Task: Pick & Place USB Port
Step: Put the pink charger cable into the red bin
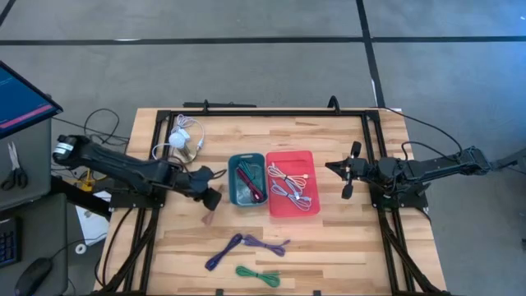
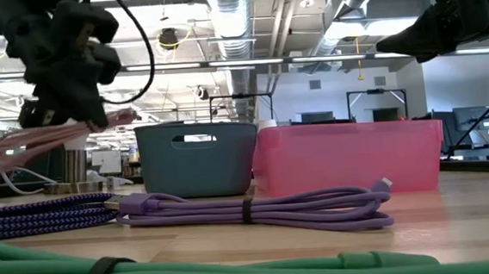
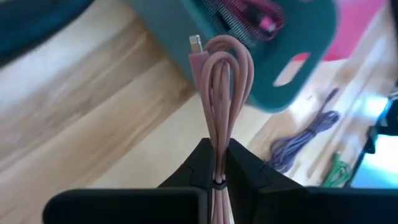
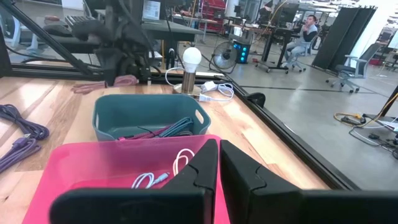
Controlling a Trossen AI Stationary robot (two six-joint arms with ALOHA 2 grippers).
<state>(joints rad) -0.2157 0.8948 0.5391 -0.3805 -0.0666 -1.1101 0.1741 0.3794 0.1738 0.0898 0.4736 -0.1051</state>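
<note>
Overhead, unlabelled pink cable [image 3: 225,81] between left fingers [image 3: 198,163]

Green cable [image 2: 150,269] runs off frame (both ends).

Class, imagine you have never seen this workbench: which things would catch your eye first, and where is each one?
The left gripper, just left of the teal bin, is shut on a folded pink cable held above the wood. Beside the teal bin stands a bright pink bin holding pale cables, with the right gripper waiting to its right. Purple cables and a green cable lie near the front edge.
</note>
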